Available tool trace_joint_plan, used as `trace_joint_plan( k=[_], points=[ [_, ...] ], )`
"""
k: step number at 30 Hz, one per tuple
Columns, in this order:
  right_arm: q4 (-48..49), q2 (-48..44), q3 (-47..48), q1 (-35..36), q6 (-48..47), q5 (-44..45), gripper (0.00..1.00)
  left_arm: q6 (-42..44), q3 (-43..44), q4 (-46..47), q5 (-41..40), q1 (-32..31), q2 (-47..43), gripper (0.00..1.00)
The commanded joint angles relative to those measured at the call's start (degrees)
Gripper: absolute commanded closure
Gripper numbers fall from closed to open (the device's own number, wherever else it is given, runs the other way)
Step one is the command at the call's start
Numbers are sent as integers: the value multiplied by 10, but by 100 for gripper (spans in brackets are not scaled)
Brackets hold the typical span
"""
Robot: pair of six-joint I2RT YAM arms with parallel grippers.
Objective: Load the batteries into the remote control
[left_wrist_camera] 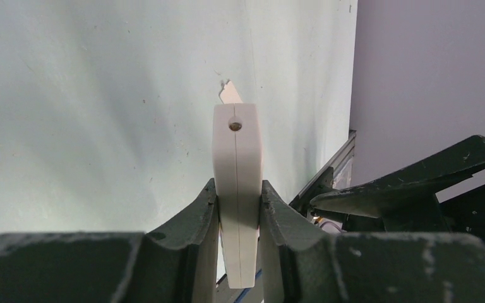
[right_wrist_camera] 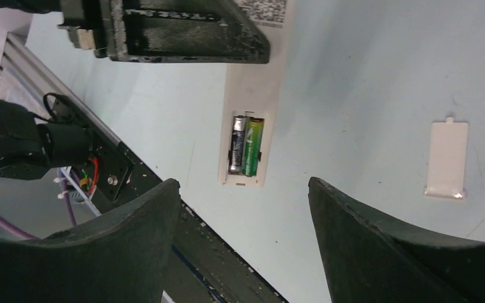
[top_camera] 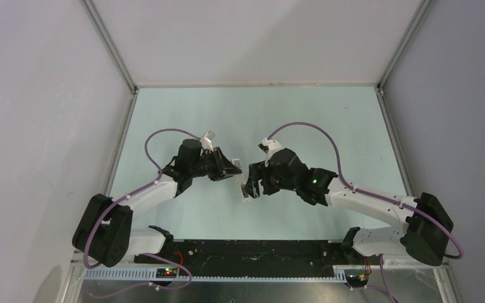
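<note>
My left gripper (left_wrist_camera: 239, 186) is shut on the white remote control (left_wrist_camera: 237, 158), which shows edge-on between its fingers. In the right wrist view the remote control (right_wrist_camera: 252, 88) turns its back to the camera, and its open bay holds both batteries side by side: a blackish one (right_wrist_camera: 237, 144) and a green one (right_wrist_camera: 252, 146). My right gripper (right_wrist_camera: 243, 182) hovers just off the remote's free end, open, with nothing between its fingers. From above, the left gripper (top_camera: 229, 169) and right gripper (top_camera: 256, 180) face each other at mid-table with the remote (top_camera: 248, 190) between them.
A loose white battery cover (right_wrist_camera: 447, 159) lies flat on the pale table to the right of the remote; its tip (left_wrist_camera: 230, 93) shows beyond the remote. The black base rail (top_camera: 252, 252) runs along the near edge. Grey walls enclose the table.
</note>
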Motion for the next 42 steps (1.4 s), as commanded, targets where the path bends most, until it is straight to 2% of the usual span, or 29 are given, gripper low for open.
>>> trace_joint_plan(
  k=[1, 7, 13, 24, 26, 30, 38, 40, 41, 42],
  points=[
    [-11, -6, 28, -5, -3, 55, 22, -3, -8, 30, -13, -3, -5, 99],
    [-17, 18, 50, 7, -54, 20, 19, 1, -5, 32, -5, -4, 21, 99],
    [-4, 85, 76, 21, -43, -24, 17, 2, 4, 34, 1, -5, 19, 99],
    [2, 147, 82, 20, -24, -11, 18, -2, 1, 33, 29, -5, 5, 99],
    [7, 158, 82, 19, -23, -23, 21, -4, 1, 34, 34, -5, 1, 99],
    [16, 173, 82, 17, -15, -36, 34, -10, 1, 34, 40, -5, -9, 99],
    [27, 175, 82, 18, -7, -39, 72, -13, -5, 35, 40, -5, -20, 96],
    [23, 173, 82, 21, -6, -30, 75, -10, -10, 35, 34, -5, -26, 88],
    [18, 173, 82, 23, -7, -21, 75, -7, -12, 33, 27, -5, -28, 77],
    [15, 172, 82, 26, -9, -16, 76, -5, -15, 31, 22, -5, -34, 71]
  ],
)
